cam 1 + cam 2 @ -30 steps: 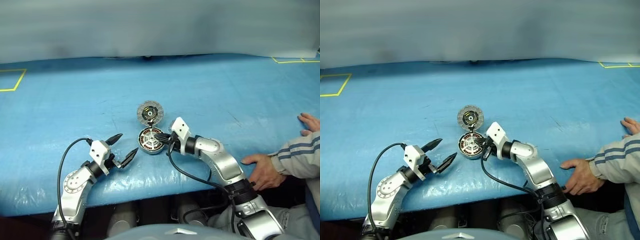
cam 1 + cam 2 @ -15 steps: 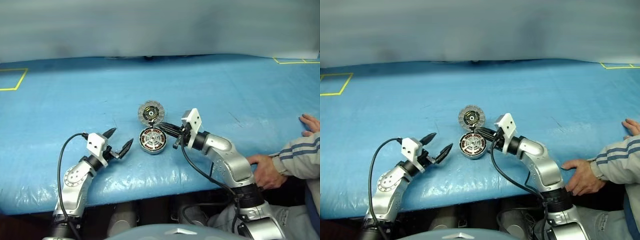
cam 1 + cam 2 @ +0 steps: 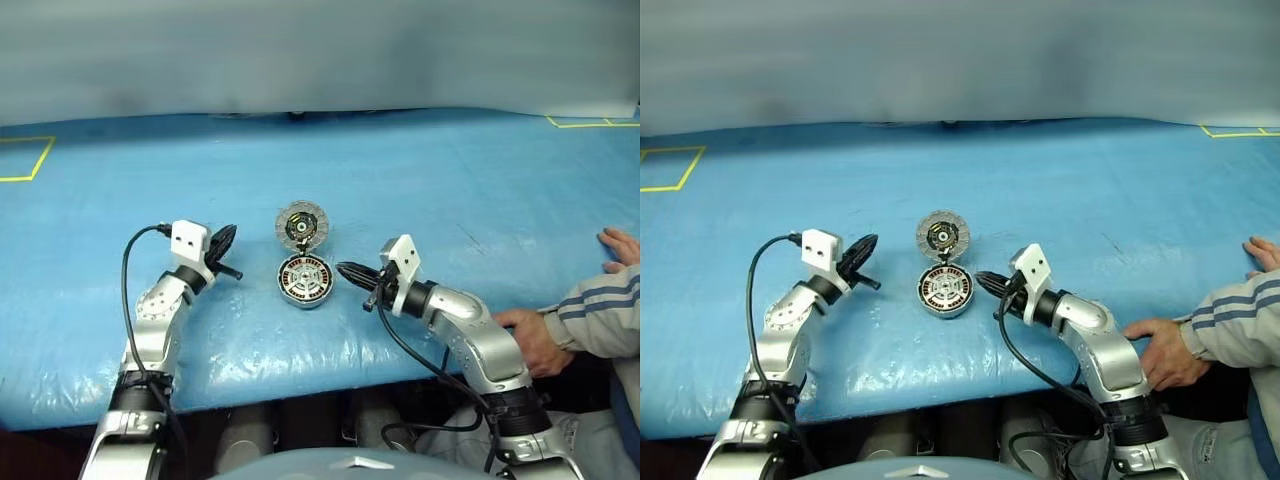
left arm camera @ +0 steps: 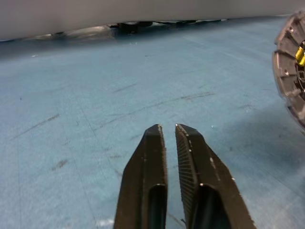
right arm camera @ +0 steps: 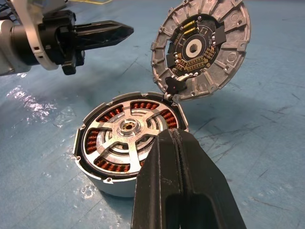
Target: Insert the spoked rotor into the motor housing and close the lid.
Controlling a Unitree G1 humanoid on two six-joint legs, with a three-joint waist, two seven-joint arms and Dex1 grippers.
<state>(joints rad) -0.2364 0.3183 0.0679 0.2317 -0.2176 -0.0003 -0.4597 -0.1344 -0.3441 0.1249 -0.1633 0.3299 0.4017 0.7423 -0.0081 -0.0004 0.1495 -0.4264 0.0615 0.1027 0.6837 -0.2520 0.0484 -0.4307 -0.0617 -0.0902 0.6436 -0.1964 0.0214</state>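
The motor housing (image 5: 112, 187) stands on the blue table with the spoked rotor (image 5: 127, 130) seated inside it; copper windings show between the silver spokes. The lid (image 5: 200, 47) is swung open and stands tilted at the housing's far edge, its inner face showing. My right gripper (image 3: 343, 268) is shut and empty, a short way to the right of the housing and pointing at it. My left gripper (image 3: 228, 236) is shut on nothing, to the left of the lid and apart from it. Its fingers (image 4: 152, 157) point along the table, with the lid's edge (image 4: 288, 81) off to one side.
A person sits at the table's right edge, with one hand (image 3: 530, 340) flat near my right arm and the other (image 3: 622, 243) farther back. Yellow tape marks (image 3: 25, 160) lie at the far left and far right corners. A grey wall runs behind the table.
My left gripper has gone from wide open to shut and has moved forward, toward the left of the lid. My right gripper has drawn back to the right, off the housing.
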